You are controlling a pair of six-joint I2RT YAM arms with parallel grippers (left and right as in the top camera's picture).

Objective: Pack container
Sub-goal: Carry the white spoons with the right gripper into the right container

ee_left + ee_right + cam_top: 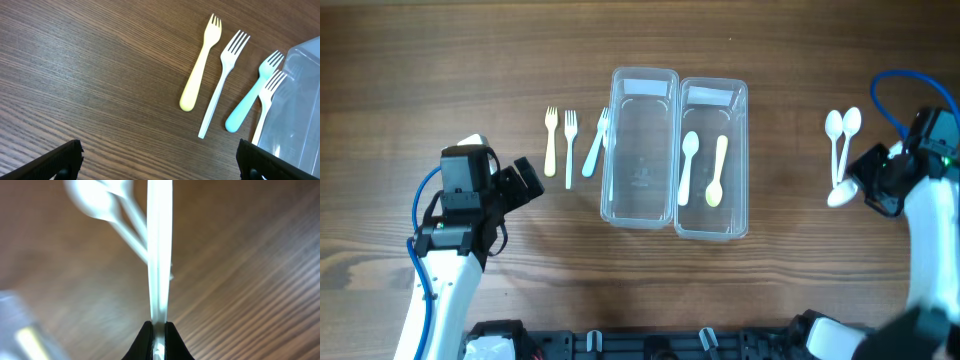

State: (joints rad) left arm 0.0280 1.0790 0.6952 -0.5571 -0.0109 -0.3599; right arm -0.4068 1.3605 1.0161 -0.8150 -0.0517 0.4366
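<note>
Over brown wooden desk point(420, 60), pinches white spoon point(160, 255) edge-on in right claw point(158, 326); holds left claw point(160, 162) spread, empty. Risks thin handle swivelling or slipping, dropping short of container point(744, 150).

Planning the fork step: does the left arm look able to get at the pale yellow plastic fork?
Probably yes. The left gripper is open and empty, and the pale yellow plastic fork lies uncovered on the wooden table, apart from the white plastic fork beside it.
</note>
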